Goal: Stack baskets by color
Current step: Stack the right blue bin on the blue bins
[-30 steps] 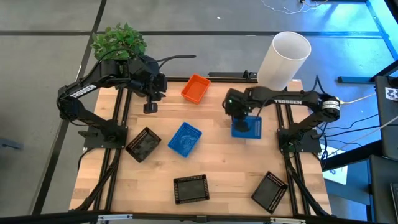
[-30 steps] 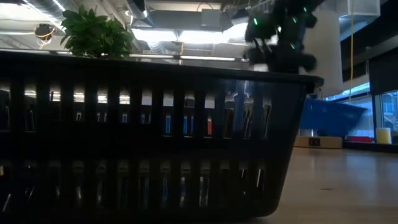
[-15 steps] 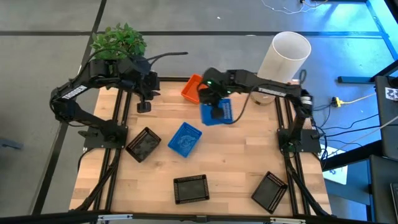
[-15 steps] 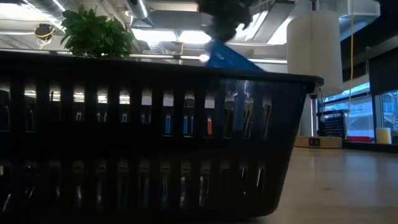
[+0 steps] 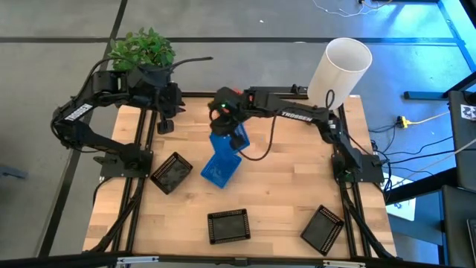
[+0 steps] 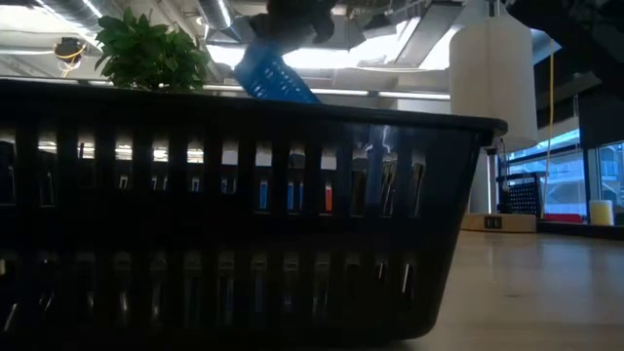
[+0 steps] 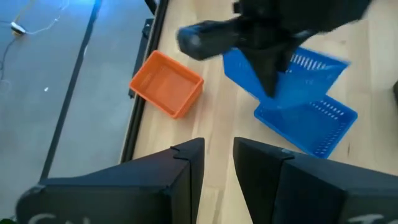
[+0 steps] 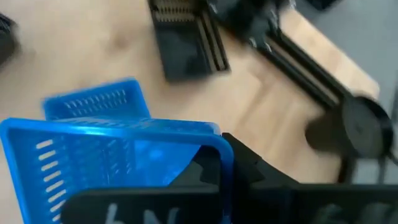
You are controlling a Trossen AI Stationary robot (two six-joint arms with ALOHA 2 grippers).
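Note:
My right gripper (image 5: 225,119) reaches over the table's middle, shut on a blue basket (image 5: 229,141) that is steeply tilted. Right below it a second blue basket (image 5: 218,173) lies flat on the wood. An orange basket (image 7: 166,84) rests on its bottom near the far edge. Three black baskets (image 5: 172,173) (image 5: 228,225) (image 5: 323,228) lie on the near half. My left gripper (image 5: 165,123) hangs at the far left, open by a narrow gap (image 7: 217,162), with nothing between its fingers. My right gripper holds the blue basket by one side wall near a corner (image 8: 214,140), one finger inside the basket and one outside (image 8: 242,165). The fingers slant down from the far right. The basket hangs tilted below them (image 6: 273,73); whether its low edge touches the basket underneath, I cannot tell.
A tall white cylinder (image 5: 341,71) stands at the far right corner and a green plant (image 5: 143,50) at the far left. One black basket (image 6: 244,214) fills the low view's foreground. Bare wood lies at the table's right middle (image 5: 297,179).
My right gripper has swung from the table's right side toward the left and risen, rolling as it went. The blue basket has been lifted off the wood, carried along and tipped from flat to steeply tilted over the other blue basket. My left gripper has drawn back toward the far left.

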